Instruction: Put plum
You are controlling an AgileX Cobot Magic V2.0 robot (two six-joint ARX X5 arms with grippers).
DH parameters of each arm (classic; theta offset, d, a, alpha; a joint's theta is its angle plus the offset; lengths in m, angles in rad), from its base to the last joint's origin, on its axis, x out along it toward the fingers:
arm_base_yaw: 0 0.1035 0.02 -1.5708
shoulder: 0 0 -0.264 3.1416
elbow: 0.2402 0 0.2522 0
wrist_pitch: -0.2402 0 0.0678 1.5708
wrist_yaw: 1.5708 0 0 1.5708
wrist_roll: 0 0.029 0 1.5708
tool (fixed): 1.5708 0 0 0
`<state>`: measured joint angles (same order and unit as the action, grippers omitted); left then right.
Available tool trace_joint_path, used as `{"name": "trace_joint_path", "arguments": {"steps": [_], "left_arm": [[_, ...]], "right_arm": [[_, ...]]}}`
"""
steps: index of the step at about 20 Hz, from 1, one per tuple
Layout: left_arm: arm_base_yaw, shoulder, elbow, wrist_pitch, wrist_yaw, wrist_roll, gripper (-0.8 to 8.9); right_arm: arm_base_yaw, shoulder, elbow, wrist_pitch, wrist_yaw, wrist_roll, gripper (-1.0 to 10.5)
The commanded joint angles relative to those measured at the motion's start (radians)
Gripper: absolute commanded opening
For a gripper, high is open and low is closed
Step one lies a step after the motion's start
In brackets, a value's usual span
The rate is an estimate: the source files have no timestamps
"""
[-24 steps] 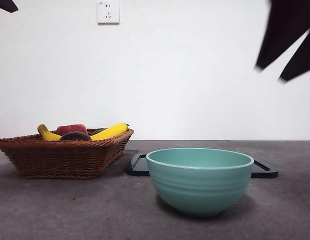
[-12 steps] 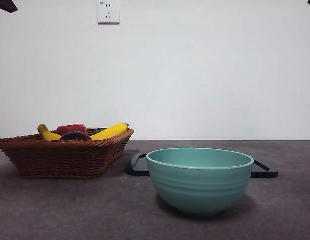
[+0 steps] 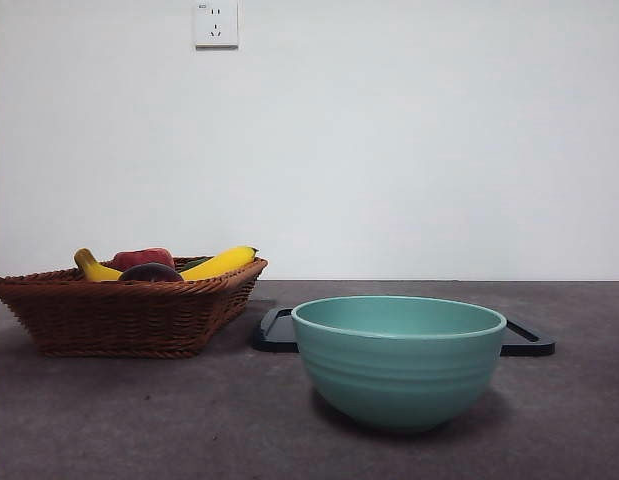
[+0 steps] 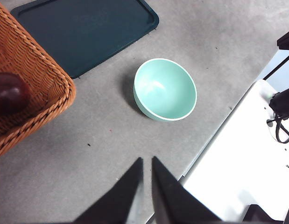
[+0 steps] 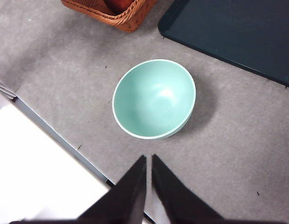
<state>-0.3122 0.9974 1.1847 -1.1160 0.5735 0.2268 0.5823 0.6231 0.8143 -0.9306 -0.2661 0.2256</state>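
**Front view: plum waits in basket, both arms raised**

Plum (image 3: 149,272) lies in the basket (image 3: 129,315) among other fruit, within reach. Bowl (image 3: 399,360) stands empty beside it, apparently the destination. Left gripper (image 4: 147,161) and right gripper (image 5: 148,158) hover high, jaws clenched, holding nothing.

The two grippers show most clearly of the robot's parts. The left gripper (image 4: 147,164), seen in its own wrist view, consists of two matte black jaws, each a flat, wedge-shaped blade that is broad at the base and narrows to a pointed tip. Their inner edges run straight and catch a thin pale highlight. The right gripper (image 5: 148,162), in its wrist view, has the same build: two plain black tapering jaws with smooth, unmarked surfaces and straight inner faces. No cables, screws, labels or printed markings appear on either pair.
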Motion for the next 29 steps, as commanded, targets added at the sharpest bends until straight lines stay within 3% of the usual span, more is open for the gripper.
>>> {"name": "trace_joint_path", "arguments": {"steps": [1,19,21,25,27,29], "left_arm": [[-0.004,0.009,0.018,0.009,0.003,0.003,0.15],[-0.002,0.005,0.019,0.061,0.002,0.031,0.15],[0.018,-0.016,0.018,0.174,0.001,0.033,0.15],[0.128,-0.129,-0.018,0.563,-0.005,0.034,0.15],[0.196,-0.212,-0.087,0.719,-0.058,0.034,0.15],[0.25,-0.311,-0.203,0.839,-0.183,0.03,0.15]], "right_arm": [[0.006,0.002,0.013,0.01,0.005,-0.002,0.1],[0.006,0.002,0.013,0.011,0.005,-0.002,0.1],[0.006,0.002,0.013,0.01,0.005,-0.002,0.1],[0.006,0.002,0.013,0.01,0.005,-0.002,0.1],[0.006,0.002,0.013,0.01,0.005,-0.002,0.1],[0.006,0.002,0.013,0.01,0.005,-0.002,0.1]]}}
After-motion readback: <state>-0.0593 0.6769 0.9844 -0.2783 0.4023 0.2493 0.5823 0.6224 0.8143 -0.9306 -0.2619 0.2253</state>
